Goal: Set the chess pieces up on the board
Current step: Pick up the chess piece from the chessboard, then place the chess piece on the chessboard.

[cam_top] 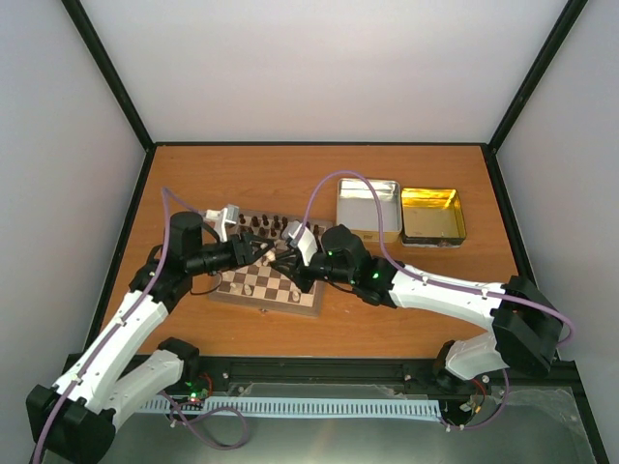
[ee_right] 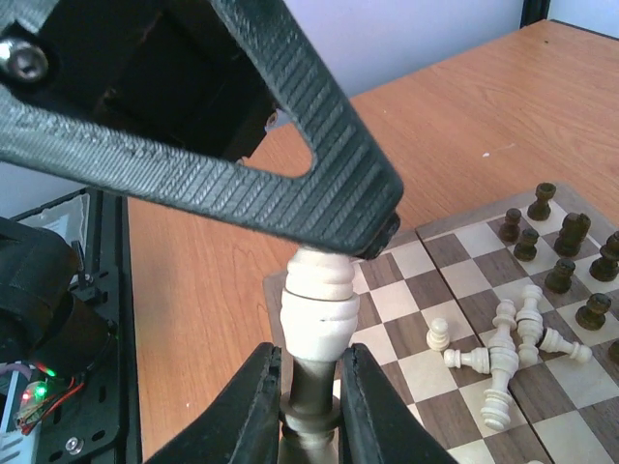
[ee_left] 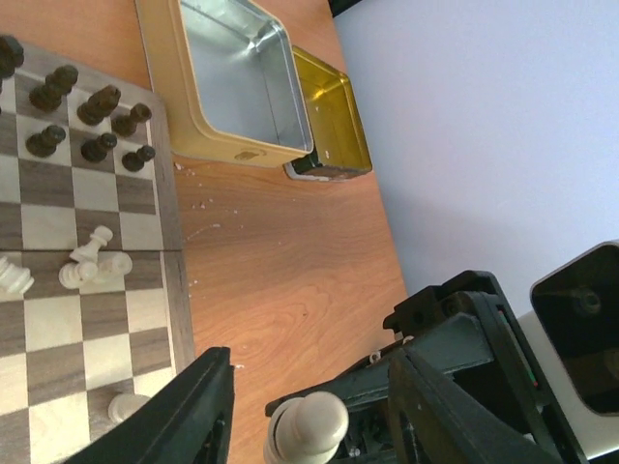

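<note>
The board (cam_top: 266, 304) lies left of the table's middle. Dark pieces (cam_top: 266, 224) stand along its far edge, also in the left wrist view (ee_left: 97, 121) and the right wrist view (ee_right: 561, 246). Several cream pieces (ee_right: 503, 348) lie toppled in a heap on the board (ee_right: 571, 396). My right gripper (ee_right: 309, 396) is shut on the stem of a cream piece (ee_right: 317, 309) and holds it above the board's edge. My left gripper (ee_left: 309, 372) is open, with its fingers (ee_left: 193, 416) wide on both sides of that piece's head (ee_left: 308, 425), not touching it. Both grippers meet over the board (cam_top: 271, 256).
A silver tin (cam_top: 368, 206) and a gold tin (cam_top: 432, 215) stand open at the back right, beyond the board. Both show in the left wrist view, silver (ee_left: 237, 82) and gold (ee_left: 334, 121). Black frame rails border the table.
</note>
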